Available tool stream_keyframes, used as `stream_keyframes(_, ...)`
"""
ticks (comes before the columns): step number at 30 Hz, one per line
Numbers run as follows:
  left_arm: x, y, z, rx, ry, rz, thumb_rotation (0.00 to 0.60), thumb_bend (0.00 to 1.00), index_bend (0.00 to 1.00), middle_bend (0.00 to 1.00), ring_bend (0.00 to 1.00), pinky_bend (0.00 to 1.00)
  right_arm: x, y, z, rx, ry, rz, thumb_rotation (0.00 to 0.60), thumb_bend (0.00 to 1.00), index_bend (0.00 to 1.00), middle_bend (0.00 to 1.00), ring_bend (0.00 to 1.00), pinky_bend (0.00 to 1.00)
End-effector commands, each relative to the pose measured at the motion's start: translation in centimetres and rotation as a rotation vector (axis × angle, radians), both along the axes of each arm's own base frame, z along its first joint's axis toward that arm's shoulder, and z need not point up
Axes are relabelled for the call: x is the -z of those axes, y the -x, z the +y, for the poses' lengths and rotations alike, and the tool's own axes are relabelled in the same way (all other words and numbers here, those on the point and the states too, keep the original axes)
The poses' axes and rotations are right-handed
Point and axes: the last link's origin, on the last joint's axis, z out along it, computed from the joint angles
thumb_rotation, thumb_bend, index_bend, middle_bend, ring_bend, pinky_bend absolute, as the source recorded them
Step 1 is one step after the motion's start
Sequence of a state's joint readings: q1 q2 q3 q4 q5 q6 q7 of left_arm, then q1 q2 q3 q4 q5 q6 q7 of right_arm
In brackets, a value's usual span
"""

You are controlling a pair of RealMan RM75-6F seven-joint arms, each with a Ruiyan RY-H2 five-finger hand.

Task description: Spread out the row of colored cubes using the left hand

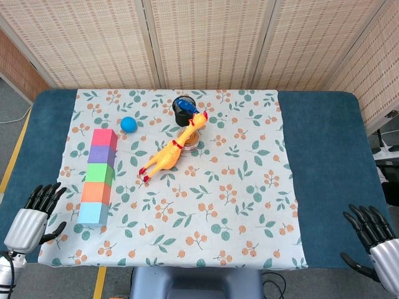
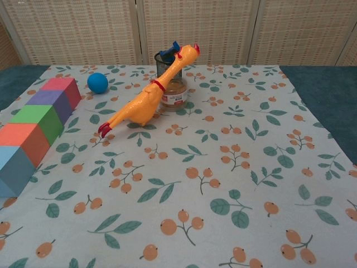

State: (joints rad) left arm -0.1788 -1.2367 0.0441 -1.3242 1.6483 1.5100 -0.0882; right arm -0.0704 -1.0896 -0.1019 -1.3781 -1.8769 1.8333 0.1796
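Observation:
Several colored cubes stand touching in one row at the left of the floral cloth: red cube (image 1: 105, 137) (image 2: 61, 89) farthest, then purple cube (image 1: 102, 154) (image 2: 49, 102), green cube (image 1: 100, 174) (image 2: 37, 120), orange cube (image 1: 96, 193) (image 2: 22, 140) and light blue cube (image 1: 93, 213) (image 2: 12, 167) nearest. My left hand (image 1: 32, 219) hovers at the table's near left corner, left of the blue cube, fingers spread, holding nothing. My right hand (image 1: 376, 240) waits at the near right corner, fingers apart and empty. Neither hand shows in the chest view.
A blue ball (image 1: 128, 124) (image 2: 97, 82) lies just right of the red cube. A yellow rubber chicken (image 1: 170, 154) (image 2: 146, 100) leans on a small jar (image 1: 189, 138) (image 2: 174, 94) beside a black mesh cup (image 1: 184, 110) (image 2: 165, 62) mid-table. The floral cloth (image 1: 237, 205) covers a blue table.

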Motion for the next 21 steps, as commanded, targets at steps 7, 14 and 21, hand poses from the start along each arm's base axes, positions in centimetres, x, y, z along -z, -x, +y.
stream_keyframes(7, 0.2, 1.0, -0.3, -0.121, 0.035, 0.059, 0.600, 0.34, 0.00, 0.00, 0.00, 0.00, 0.2, 0.0, 0.4, 0.005, -0.015, 0.010, 0.600, 0.09, 0.00, 0.00, 0.00, 0.00)
stream_keyframes(14, -0.8, 4.0, 0.3, -0.387, 0.051, 0.133, 0.600, 0.40, 0.00, 0.09, 0.00, 0.00, 0.4, 0.0, 0.3, 0.014, -0.034, 0.013, 0.600, 0.09, 0.00, 0.00, 0.00, 0.00)
stream_keyframes(21, -0.9, 4.9, -0.8, -0.477, 0.135, 0.165, 0.600, 0.48, 0.10, 0.20, 0.03, 0.04, 0.7, -0.3, 0.5, 0.004, -0.048, 0.015, 0.600, 0.09, 0.00, 0.00, 0.00, 0.00)
